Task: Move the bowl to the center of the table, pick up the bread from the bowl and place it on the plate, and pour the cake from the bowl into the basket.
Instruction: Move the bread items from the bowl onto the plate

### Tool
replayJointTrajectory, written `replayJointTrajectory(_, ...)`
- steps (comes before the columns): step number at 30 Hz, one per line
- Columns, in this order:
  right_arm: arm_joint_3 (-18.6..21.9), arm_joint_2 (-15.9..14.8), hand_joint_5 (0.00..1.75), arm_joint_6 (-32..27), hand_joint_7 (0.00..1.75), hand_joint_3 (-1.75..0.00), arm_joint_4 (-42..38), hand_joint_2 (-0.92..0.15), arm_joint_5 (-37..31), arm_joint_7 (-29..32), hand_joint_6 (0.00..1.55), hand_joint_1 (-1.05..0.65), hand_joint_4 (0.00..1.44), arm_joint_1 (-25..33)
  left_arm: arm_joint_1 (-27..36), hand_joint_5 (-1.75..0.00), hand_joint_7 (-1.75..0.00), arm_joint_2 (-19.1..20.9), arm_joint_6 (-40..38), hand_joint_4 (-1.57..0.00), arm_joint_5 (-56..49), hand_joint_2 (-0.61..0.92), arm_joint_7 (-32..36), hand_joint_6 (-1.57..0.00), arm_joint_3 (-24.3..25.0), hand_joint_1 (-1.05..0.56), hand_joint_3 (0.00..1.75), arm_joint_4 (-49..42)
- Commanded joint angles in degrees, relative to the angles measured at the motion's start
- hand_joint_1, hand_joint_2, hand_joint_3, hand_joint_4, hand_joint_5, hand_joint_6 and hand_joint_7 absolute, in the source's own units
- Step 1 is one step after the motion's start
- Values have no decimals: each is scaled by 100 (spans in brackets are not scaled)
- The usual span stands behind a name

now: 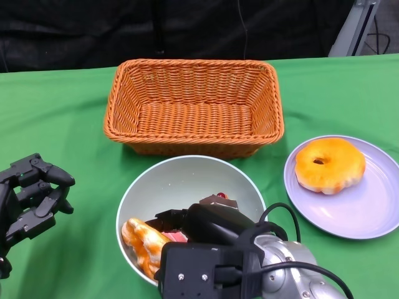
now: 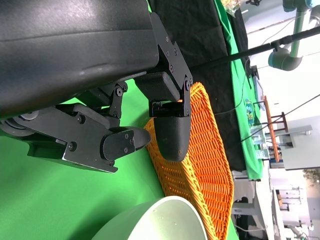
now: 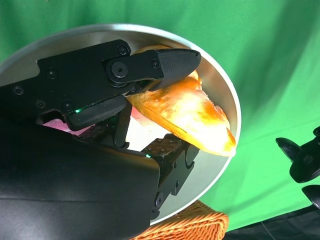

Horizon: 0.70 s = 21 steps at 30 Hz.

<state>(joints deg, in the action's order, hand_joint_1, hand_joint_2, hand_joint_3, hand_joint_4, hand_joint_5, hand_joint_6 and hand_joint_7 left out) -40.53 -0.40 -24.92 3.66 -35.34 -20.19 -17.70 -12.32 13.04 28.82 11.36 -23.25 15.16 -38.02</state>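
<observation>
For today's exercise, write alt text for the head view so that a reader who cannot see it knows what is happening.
The robot's right hand reaches into a pale bowl holding an orange-glazed bread and something pink. Behind the bowl stands an orange wicker basket; to its right, a doughnut lies on a lilac plate, while the left hand hovers empty over green cloth.

Green tablecloth [image 1: 56, 112] over table; black backdrop [image 1: 75, 31] behind; grey stand [image 1: 352, 28] far right.

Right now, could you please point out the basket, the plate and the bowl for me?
basket [image 1: 193, 118]: head view, on its woven floor.
plate [image 1: 368, 208]: head view, on bare surface beside the doughnut.
bowl [image 1: 181, 180]: head view, on its bare inner wall.
</observation>
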Motion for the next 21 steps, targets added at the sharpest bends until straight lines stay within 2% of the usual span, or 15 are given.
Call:
replayJointTrajectory(1,26,-65,128,33,5,-18,-152,-92,42,-71,77,-26,72,-23,65,-150,-115,55,37,-70,11,79,104,-79,23,-1,63,32)
replayJointTrajectory(5,-23,-43,130,-48,5,-15,-227,-92,-37,-67,79,-26,74,-66,75,-150,-114,56,8,-71,39,78,65,-79,22,-1,65,58)
replayJointTrajectory(12,-77,-74,129,211,6,-13,-421,-92,-139,210,84,-26,75,-99,73,-151,-115,64,23,-70,43,78,45,-79,13,-1,65,60)
replayJointTrajectory(13,-79,-85,117,293,7,-14,-468,-92,-164,296,91,-25,80,-98,65,-151,-114,69,48,-71,21,78,60,-79,10,0,65,37)
replayJointTrajectory(14,-79,-92,113,354,7,-15,-504,-92,-183,358,93,-25,82,-96,60,-151,-114,72,66,-71,6,78,69,-79,8,0,65,22)
replayJointTrajectory(20,-54,-79,106,464,6,-15,-571,-92,-208,419,96,-24,85,-85,56,-151,-113,72,75,-71,-7,78,73,-80,11,0,65,13)
replayJointTrajectory(21,57,-6,106,581,6,-15,-656,-92,-191,759,96,-24,85,-7,59,-151,-113,82,93,-71,-19,78,63,-80,4,0,65,1)
